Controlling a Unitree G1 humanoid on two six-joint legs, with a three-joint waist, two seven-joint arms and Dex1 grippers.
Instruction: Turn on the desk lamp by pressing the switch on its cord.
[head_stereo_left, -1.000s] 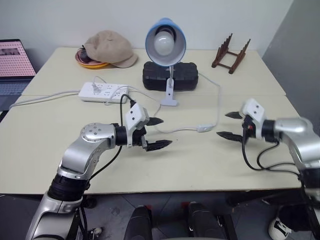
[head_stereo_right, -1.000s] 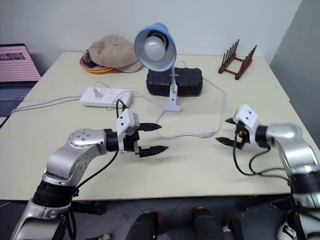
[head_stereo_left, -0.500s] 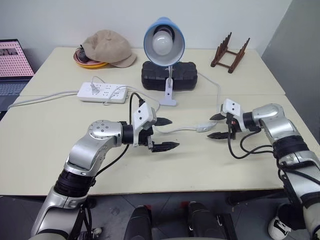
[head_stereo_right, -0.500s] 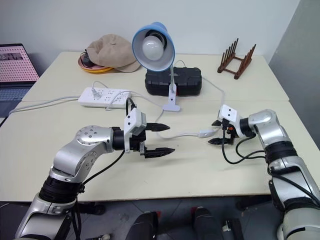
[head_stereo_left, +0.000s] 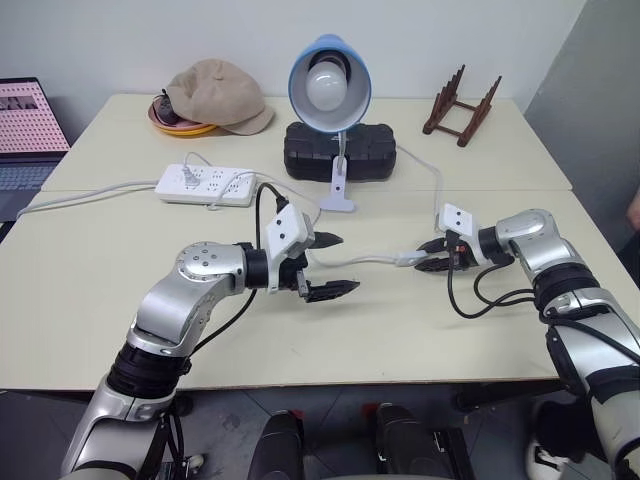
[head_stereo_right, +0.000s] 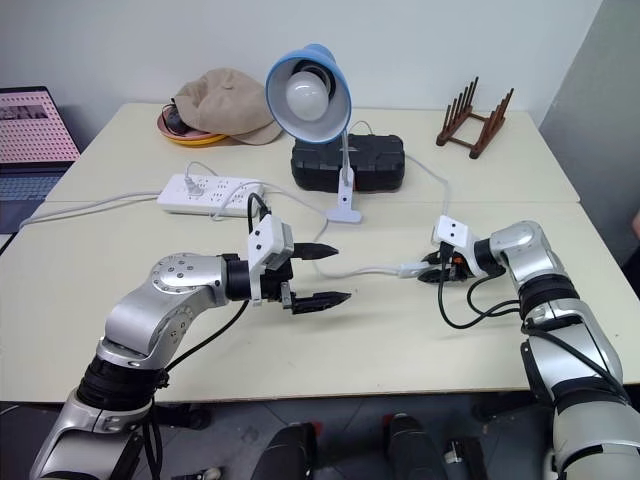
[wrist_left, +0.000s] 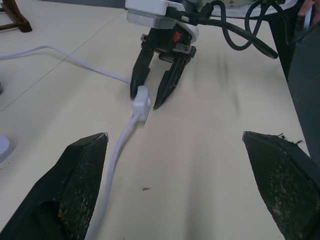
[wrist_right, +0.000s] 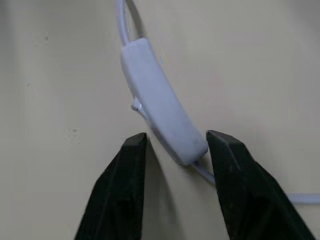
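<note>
My right hand (wrist_right: 172, 145): fingers narrowed around the switch (wrist_right: 160, 102) on the desk (head_stereo_left: 420, 330) | my left hand (head_stereo_left: 330, 265): spread, empty.

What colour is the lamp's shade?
Light blue; the lamp shade shows best in the left eye view.

— From where is the scene taken in?
— From head height, by two eye views aimed forward and down over the table (head_stereo_left: 90, 290); nearly the same spread is shared.
— And the wrists?
— The switch (wrist_right: 162, 125) is seen very close along the right gripper (wrist_right: 176, 141); it is also caught from low by the left wrist view, facing across.
</note>
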